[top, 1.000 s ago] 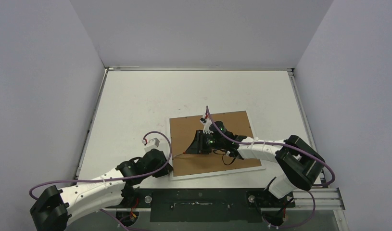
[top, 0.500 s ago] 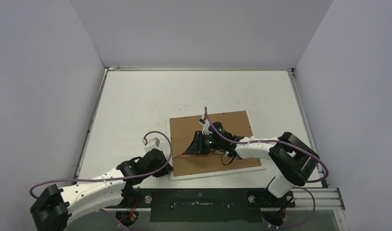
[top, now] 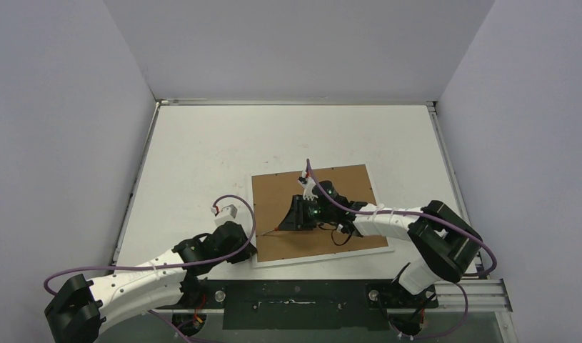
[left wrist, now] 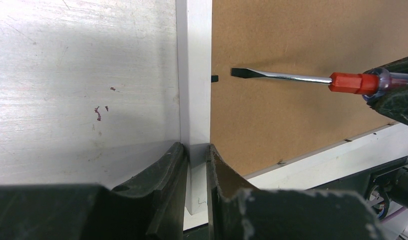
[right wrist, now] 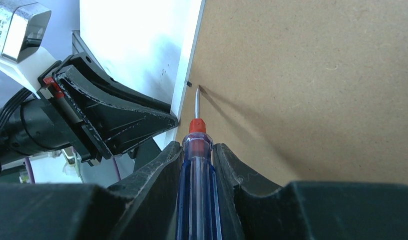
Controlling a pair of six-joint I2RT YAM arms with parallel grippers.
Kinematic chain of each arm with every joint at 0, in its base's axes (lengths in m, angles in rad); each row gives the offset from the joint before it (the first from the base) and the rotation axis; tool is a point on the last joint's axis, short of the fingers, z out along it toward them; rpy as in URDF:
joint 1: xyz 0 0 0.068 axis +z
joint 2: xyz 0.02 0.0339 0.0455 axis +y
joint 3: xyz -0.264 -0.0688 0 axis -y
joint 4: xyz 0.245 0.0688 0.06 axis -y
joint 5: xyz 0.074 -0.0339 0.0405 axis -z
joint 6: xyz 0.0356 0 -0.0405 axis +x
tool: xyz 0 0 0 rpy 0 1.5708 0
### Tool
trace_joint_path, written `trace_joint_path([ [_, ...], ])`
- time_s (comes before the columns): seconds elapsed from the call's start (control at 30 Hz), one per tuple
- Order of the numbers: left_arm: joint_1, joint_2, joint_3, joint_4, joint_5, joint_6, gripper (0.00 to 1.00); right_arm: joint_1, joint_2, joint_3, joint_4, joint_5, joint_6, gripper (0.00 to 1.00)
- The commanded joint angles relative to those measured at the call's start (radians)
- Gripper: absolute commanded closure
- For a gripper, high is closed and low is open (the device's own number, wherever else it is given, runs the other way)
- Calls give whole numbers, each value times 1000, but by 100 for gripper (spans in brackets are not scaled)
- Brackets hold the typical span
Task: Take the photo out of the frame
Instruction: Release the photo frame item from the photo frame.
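Note:
The frame (top: 273, 193) lies face down on the table, brown fibreboard back up, narrow white border strips around it. The photo is hidden under that back. My left gripper (left wrist: 195, 156) is shut on the white border strip (left wrist: 194, 75) at the frame's near-left corner (top: 253, 251). My right gripper (right wrist: 197, 152) is shut on a red-and-blue screwdriver (right wrist: 196, 195) and hovers over the back (top: 288, 220). The flat blade of the screwdriver (left wrist: 272, 75) points at a small black tab (left wrist: 215, 78) on the left border, stopping just short of it.
The white table (top: 202, 150) is bounded by grey walls at the left, back and right. A black base rail (top: 295, 300) runs along the near edge. Purple cables loop over both arms. Small red marks (left wrist: 99, 112) dot the table left of the frame.
The left jaws have closed onto the frame's border strip. The right arm's elbow swung left and then back again, with the screwdriver staying over the same spot.

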State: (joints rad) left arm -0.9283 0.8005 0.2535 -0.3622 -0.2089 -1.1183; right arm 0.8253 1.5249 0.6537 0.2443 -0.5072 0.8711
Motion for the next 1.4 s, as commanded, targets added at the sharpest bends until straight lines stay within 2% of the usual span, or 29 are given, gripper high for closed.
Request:
trace_joint_path([
  [0.0, -6, 19, -35, -77, -24, 13, 100, 1, -21, -9, 27, -16, -14, 100],
  [0.33, -6, 11, -37, -78, -24, 15, 100, 16, 53, 1, 111, -34, 22, 100],
  [0.77, -6, -6, -41, -83, -29, 15, 100, 14, 28, 15, 38, -26, -11, 100],
  [1.37, -6, 16, -34, -81, -40, 17, 100, 18, 122, -11, 221, -86, 104, 100],
])
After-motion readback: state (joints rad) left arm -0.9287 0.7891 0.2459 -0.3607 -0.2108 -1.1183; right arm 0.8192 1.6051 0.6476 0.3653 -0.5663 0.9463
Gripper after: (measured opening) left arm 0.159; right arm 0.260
